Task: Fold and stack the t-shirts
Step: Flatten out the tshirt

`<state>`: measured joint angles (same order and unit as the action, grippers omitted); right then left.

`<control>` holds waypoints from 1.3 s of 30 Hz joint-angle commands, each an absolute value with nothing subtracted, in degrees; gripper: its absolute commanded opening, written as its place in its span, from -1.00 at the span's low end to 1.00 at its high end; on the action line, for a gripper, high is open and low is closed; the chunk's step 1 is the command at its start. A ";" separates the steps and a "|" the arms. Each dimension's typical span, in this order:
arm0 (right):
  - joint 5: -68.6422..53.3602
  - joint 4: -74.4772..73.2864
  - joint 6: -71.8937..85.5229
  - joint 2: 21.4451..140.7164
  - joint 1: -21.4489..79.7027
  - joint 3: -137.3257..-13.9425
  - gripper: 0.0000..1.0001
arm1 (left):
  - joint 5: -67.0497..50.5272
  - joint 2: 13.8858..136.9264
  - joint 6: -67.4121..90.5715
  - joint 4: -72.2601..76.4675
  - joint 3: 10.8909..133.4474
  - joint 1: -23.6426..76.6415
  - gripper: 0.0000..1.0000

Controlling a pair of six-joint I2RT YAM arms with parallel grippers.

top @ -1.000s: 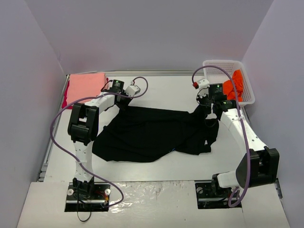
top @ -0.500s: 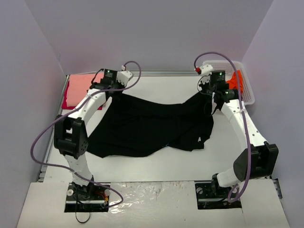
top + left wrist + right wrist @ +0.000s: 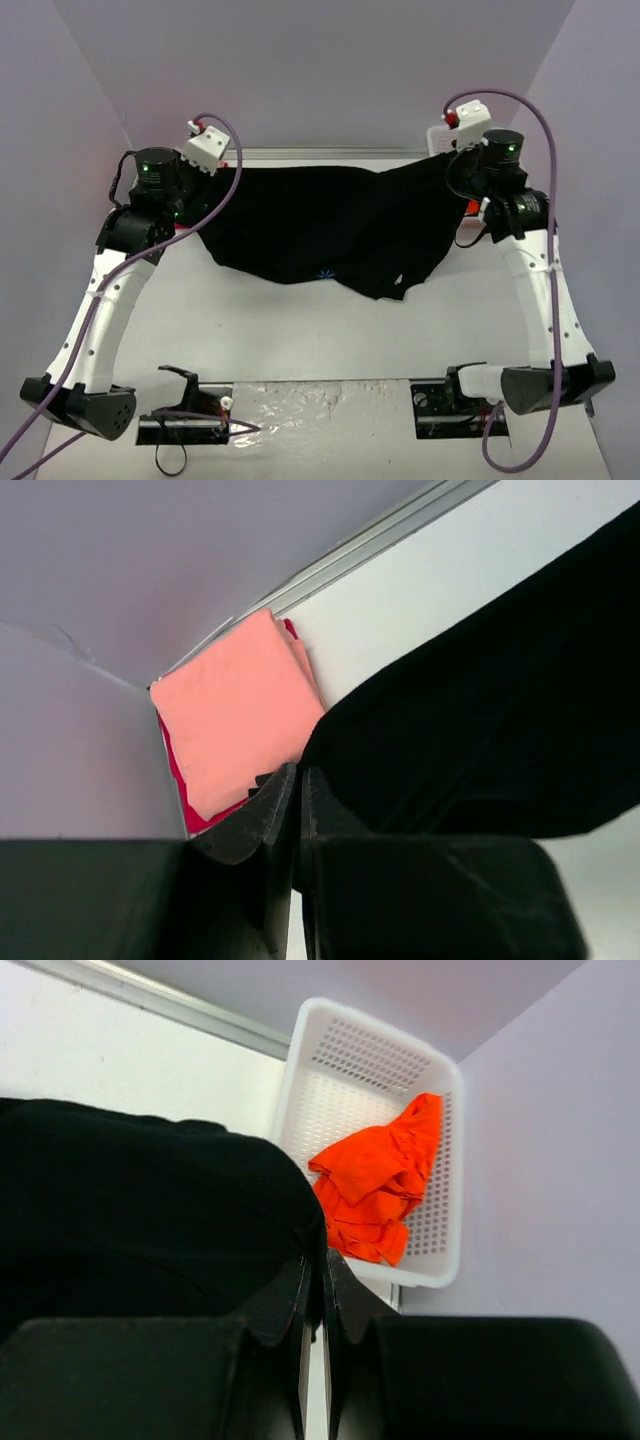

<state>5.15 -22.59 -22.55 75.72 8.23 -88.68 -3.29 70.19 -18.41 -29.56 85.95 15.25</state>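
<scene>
**Inspector:** Report the grip, both sides.

**Operator:** I have the black shirt (image 3: 320,225) hanging by its upper edge, stretched between my two arms above the far half of the table (image 3: 330,330). The left gripper (image 3: 298,780) pinches one corner with its fingers pressed together on the cloth. The right gripper (image 3: 318,1265) pinches the opposite corner the same way.

**Inspector:** Why hold it in the air?

**Operator:** In my judgement, so the cloth hangs out flat before it is laid down for folding. The lower hem sags unevenly, lowest right of centre. I cannot tell whether it touches the table.

**Inspector:** And the other shirts?

**Operator:** The pink shirt (image 3: 235,720) lies folded in the far left corner on top of the red shirt (image 3: 172,760). I take that as the stack. The orange shirt (image 3: 375,1185) lies crumpled in the basket (image 3: 340,1050) at far right, not yet folded.
</scene>
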 commanded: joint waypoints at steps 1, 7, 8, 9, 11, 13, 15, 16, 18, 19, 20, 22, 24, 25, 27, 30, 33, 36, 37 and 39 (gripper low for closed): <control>5.80 -23.55 -21.62 63.92 7.91 -87.89 -1.00 | -1.67 64.09 -19.34 -34.89 82.63 14.68 -0.95; 7.12 -27.76 -20.57 54.94 7.91 -91.30 -1.00 | -0.88 53.28 -20.13 -38.23 80.15 14.68 -0.95; 7.38 -28.03 -20.48 54.15 7.91 -91.93 -1.00 | -0.88 52.74 -20.13 -38.75 80.42 14.68 -0.95; 7.82 -28.56 -20.57 52.84 7.91 -92.46 -1.00 | -0.88 52.13 -20.30 -39.63 81.12 14.68 -0.95; 8.61 -29.00 -20.57 52.12 7.91 -94.30 -1.00 | -0.97 51.16 -20.22 -40.34 82.09 14.68 -0.95; 9.31 -29.70 -20.74 51.59 7.91 -95.62 -1.00 | -1.58 50.63 -20.04 -41.04 83.22 14.68 -0.94; 9.49 -30.23 -20.83 51.59 7.82 -96.85 -1.00 | -2.45 50.80 -19.69 -41.83 83.84 14.59 -0.91; 9.49 -30.32 -20.92 51.59 7.91 -97.03 -1.00 | -2.81 50.97 -19.69 -42.01 84.11 14.50 -0.84; 9.32 -30.58 -21.09 51.50 7.91 -96.68 -1.00 | -3.69 50.98 -19.60 -42.10 83.94 14.33 -0.75; 9.49 -30.50 -21.18 51.59 7.91 -96.42 -1.00 | -3.87 50.89 -19.60 -42.10 83.50 14.24 -0.71; 9.41 -30.59 -21.18 51.50 7.91 -95.81 -1.00 | -3.95 50.98 -19.60 -41.93 83.24 14.15 -0.69; 9.05 -30.50 -21.18 51.50 7.91 -95.19 -1.00 | -4.48 50.80 -19.69 -41.84 82.27 14.15 -0.80; 8.96 -30.50 -21.27 51.59 7.91 -94.66 -1.00 | -5.27 50.80 -20.12 -42.01 81.65 14.15 -0.85; 9.14 -30.50 -21.18 51.59 7.91 -94.48 -1.00 | -5.36 50.89 -20.21 -42.10 81.30 14.15 -0.93; 8.70 -30.50 -21.27 51.59 7.91 -93.78 -1.00 | -5.54 50.89 -20.13 -42.45 80.69 14.15 -0.95; 8.26 -30.50 -21.62 51.59 7.91 -91.15 -1.00 | -7.38 51.24 -19.86 -42.89 79.37 14.15 -0.95; 7.47 -30.59 -21.45 51.15 7.91 -86.86 -1.00 | -11.06 51.85 -19.42 -42.98 76.83 14.15 -0.62; 6.42 -30.67 -21.27 50.10 7.91 -81.41 -1.00 | -18.96 53.34 -20.39 -44.12 73.57 14.41 -0.16; 6.24 -30.67 -21.18 49.49 7.91 -79.99 -1.00 | -21.42 53.96 -20.91 -45.17 72.69 14.50 -0.08; 5.54 -30.67 -20.92 48.70 7.91 -75.70 -1.00 | -29.77 56.07 -23.19 -47.27 70.41 15.20 0.10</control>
